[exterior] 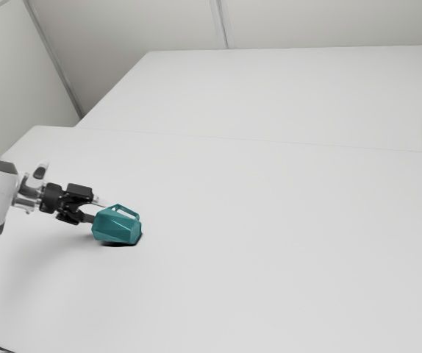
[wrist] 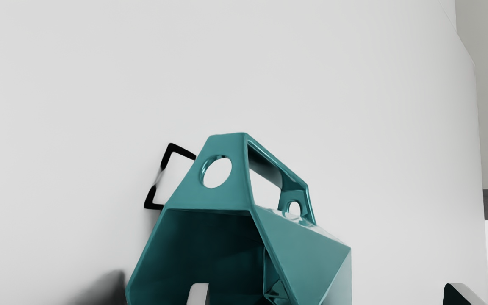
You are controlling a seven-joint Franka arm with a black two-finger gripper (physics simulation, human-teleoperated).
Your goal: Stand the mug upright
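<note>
End effector (wrist: 329,294) stands wide, one finger across the mug's mouth, the other outside its wall. Teal mug (exterior: 117,226) lies on its side on the worktop (exterior: 270,243), toward the exterior view's left, handle up, mouth facing the arm. Best, I judge, to pinch that wall squarely, lift slightly, tip the mouth upward, then lower the base flat before releasing. No brand, label or writing is readable.

A teal faceted mug (exterior: 115,226) lay sideways on the smooth white tabletop (exterior: 270,243), its mouth toward the black two-fingered hand (exterior: 99,211).
</note>
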